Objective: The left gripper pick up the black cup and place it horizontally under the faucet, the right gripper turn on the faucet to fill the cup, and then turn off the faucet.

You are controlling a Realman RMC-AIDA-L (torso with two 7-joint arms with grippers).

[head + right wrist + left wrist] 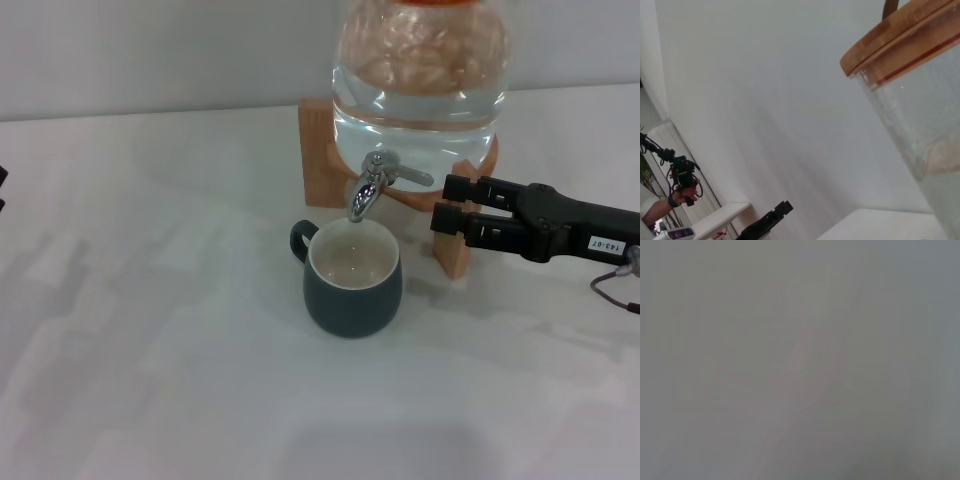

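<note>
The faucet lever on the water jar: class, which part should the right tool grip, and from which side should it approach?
Grip the flat lever's free end, which sticks out from the faucet toward the robot's right. The right tool sits level just beyond it, jaws apart, so a straight sideways approach from the right probably suits best, staying clear of the black cup below the spout.

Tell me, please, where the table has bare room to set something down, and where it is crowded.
Free: the table left of the black cup and the strip in front of it. Crowded: around the faucet, where the cup sits under the spout and the right gripper hovers beside the lever, by the wooden stand.
</note>
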